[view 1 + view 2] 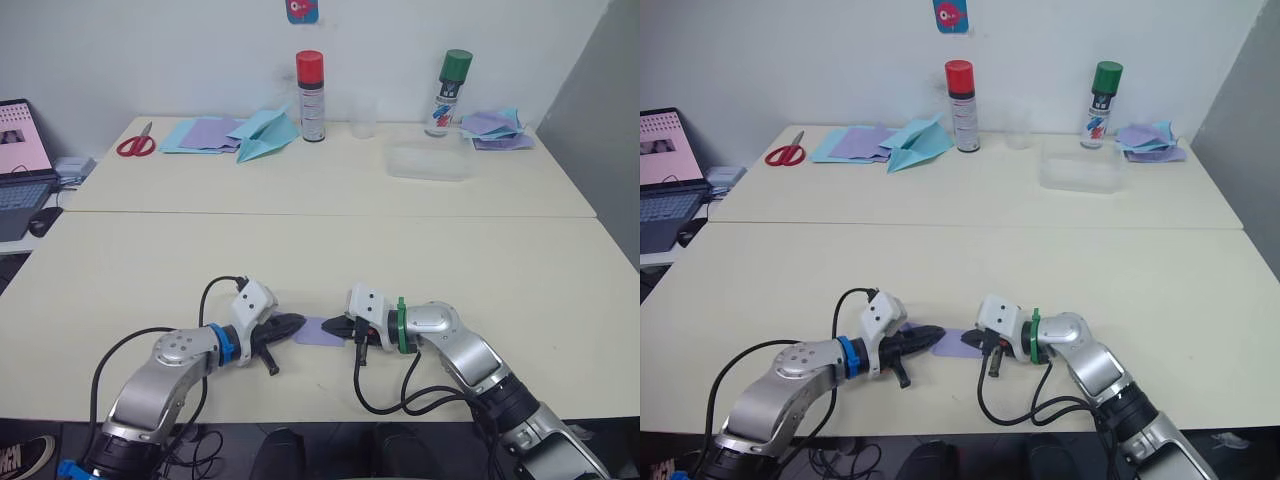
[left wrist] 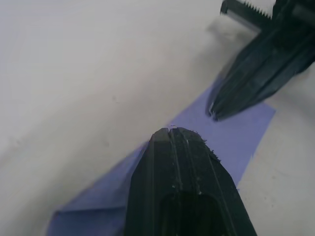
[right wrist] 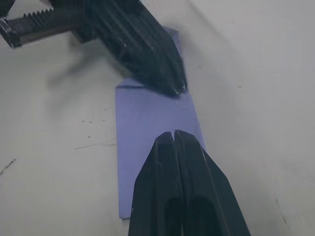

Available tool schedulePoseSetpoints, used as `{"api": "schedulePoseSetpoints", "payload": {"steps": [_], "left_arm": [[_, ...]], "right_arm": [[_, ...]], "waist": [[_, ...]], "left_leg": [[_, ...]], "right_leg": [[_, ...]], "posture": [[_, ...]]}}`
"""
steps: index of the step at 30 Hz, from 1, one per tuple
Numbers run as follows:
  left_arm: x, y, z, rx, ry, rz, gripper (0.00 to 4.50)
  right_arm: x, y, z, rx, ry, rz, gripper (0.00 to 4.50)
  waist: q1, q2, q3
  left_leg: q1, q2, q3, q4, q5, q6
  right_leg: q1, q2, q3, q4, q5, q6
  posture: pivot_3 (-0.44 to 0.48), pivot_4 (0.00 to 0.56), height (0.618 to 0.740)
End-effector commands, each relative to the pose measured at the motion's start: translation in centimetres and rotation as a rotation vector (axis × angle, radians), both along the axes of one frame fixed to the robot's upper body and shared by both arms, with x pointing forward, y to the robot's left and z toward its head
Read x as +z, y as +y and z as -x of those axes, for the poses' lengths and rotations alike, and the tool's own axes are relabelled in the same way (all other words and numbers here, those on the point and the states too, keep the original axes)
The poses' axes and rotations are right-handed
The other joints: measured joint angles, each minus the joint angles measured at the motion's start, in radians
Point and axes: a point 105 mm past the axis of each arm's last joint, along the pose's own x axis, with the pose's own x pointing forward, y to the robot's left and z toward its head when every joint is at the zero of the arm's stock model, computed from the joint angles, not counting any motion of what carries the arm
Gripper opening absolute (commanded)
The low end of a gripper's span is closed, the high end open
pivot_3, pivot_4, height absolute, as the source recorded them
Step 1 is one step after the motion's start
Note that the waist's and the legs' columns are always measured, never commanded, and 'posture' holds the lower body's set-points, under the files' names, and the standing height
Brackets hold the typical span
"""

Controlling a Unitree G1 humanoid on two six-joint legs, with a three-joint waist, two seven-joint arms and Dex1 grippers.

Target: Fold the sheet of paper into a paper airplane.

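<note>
sheet of paper [image 1: 318,331] ends hidden under both pincers, laptop [image 1: 22,160] cut off by frame edge

Head pair high, wrist cameras close

We see two arms in rounded silver-grey shells, darker grey toward the elbows. The left arm [image 1: 160,375] carries a bright blue ring at its wrist; the right arm [image 1: 470,360] carries a green one. Beyond each ring sits a white, boxy camera housing. Black cables loop loosely from both wrists back along the forearms. The left gripper [image 1: 288,324] and the right gripper [image 1: 332,326] each end in two black, ribbed, tapering fingers [image 3: 184,196] with pointed tips, and a toothed black rack bar juts from each gripper's base.
</note>
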Motion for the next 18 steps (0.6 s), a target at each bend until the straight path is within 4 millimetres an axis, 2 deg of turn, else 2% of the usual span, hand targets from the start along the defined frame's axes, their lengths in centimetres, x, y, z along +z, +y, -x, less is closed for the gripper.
{"api": "schedulePoseSetpoints", "payload": {"steps": [1,5,12,15,18], "left_arm": [[-0.9,0.9,-1.1,0.088,0.003,-0.026,0.0],[-1.7,2.1,-1.0,0.132,0.042,-0.04,0.0],[-2.6,5.4,0.7,0.159,0.097,-0.09,0.0],[-2.7,6.7,0.6,0.195,0.097,-0.113,0.0],[-1.9,7.7,-0.4,0.248,0.06,-0.119,0.0]], "right_arm": [[-1.4,-0.9,-0.2,-0.041,0.025,0.063,0.03],[-1.7,-1.1,-0.1,-0.045,0.032,0.073,0.03],[-1.8,-1.2,-0.1,-0.044,0.033,0.079,0.03],[-1.8,-1.2,-0.1,-0.041,0.035,0.08,0.03],[-1.9,-1.1,0.1,-0.037,0.042,0.078,0.03]], "waist": [[0.0,0.0,0.0],[-0.001,0.0,0.0],[-0.006,0.001,-0.001],[-0.005,0.001,-0.001],[-0.005,0.001,-0.001]], "left_leg": [[0.0,0.0,0.0,0.0,0.0,0.0],[0.001,0.0,0.0,0.0,0.0,0.0],[0.002,0.001,0.001,-0.001,0.0,0.0],[0.002,0.001,0.0,-0.001,0.0,0.0],[0.003,0.001,0.001,-0.001,0.0,0.0]], "right_leg": [[0.0,0.0,0.0,0.0,0.0,0.0],[0.0,0.0,0.001,0.001,0.001,0.001],[0.0,0.0,0.001,0.001,0.001,0.0],[0.001,0.0,0.0,0.001,0.001,0.0],[0.001,0.0,0.001,0.001,0.001,0.0]], "posture": [[0.0,0.15,0.74],[0.0,0.15,0.74],[0.0,0.15,0.74],[0.0,0.15,0.74],[0.0,0.15,0.74]]}}
